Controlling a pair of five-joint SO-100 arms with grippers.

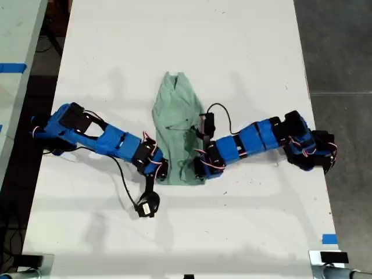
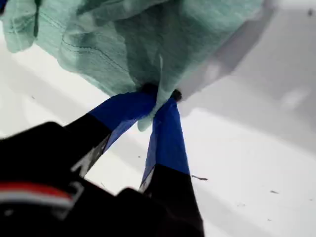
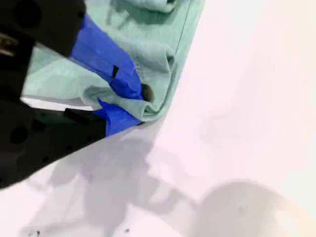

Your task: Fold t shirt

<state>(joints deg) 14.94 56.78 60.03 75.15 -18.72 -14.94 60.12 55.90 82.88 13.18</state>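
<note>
The pale mint-green t shirt (image 1: 176,113) lies wrinkled and bunched lengthwise in the middle of the white table (image 1: 244,46). My first gripper (image 1: 163,171) reaches in from the exterior view's left and is shut on the near hem. In the first wrist view its blue-taped fingertips (image 2: 148,101) pinch a fold of the t shirt (image 2: 118,44), which is lifted off the table. My second gripper (image 1: 198,170) comes from the exterior view's right. It is shut on the other near corner, with the t shirt's edge (image 3: 158,74) clamped between the blue fingers (image 3: 106,59) of my second gripper (image 3: 140,101).
A black camera module on a cable (image 1: 146,206) hangs near the first arm at the near side. A blue tape mark (image 1: 329,238) sits at the table's near edge on the exterior view's right. A second table (image 1: 14,58) stands at the exterior view's left, dark floor on the right.
</note>
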